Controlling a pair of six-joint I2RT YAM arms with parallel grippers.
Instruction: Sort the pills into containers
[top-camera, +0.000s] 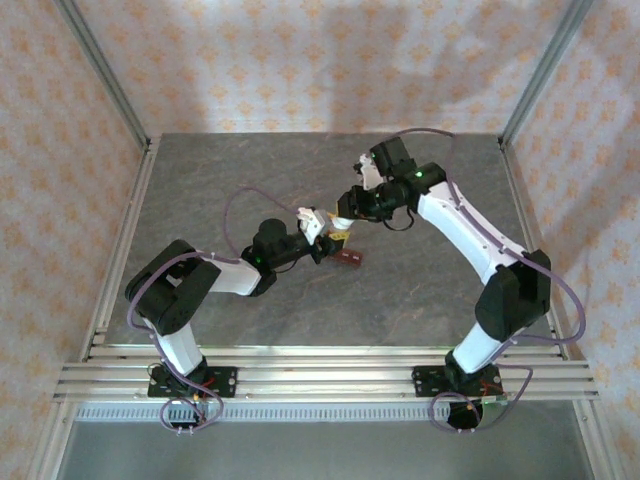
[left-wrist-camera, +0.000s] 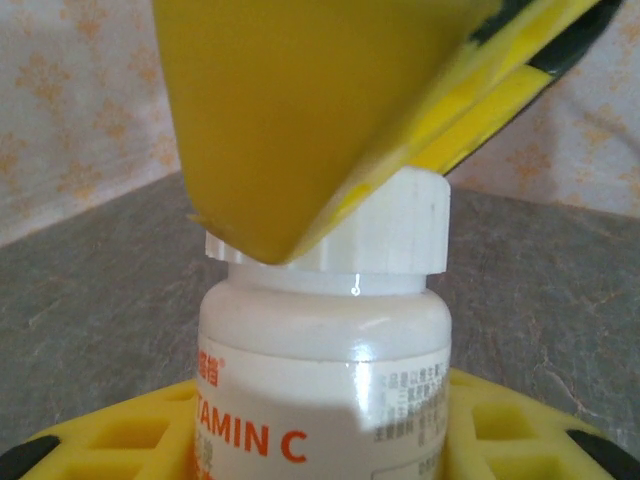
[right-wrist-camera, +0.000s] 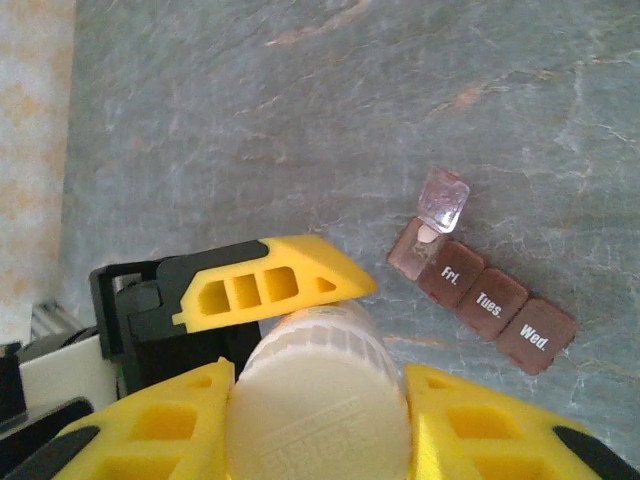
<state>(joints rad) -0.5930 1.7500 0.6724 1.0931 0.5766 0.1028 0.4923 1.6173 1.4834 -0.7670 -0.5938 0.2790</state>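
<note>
My left gripper is shut on a white bottle with orange "VITAMIN C" lettering, holding it off the table. From above, my right gripper is shut on the bottle's ribbed white cap, one yellow finger lying over the cap. The containers are a dark red-brown strip lying on the table just beyond the bottle. Its end compartment has its clear lid standing open; the others are closed. In the top view both grippers meet at the bottle, next to the containers. A pale pill shows in the open compartment.
The grey marbled table stretches around the strip. Aluminium frame posts and patterned walls stand at the left, right and back. Purple cables loop over both arms.
</note>
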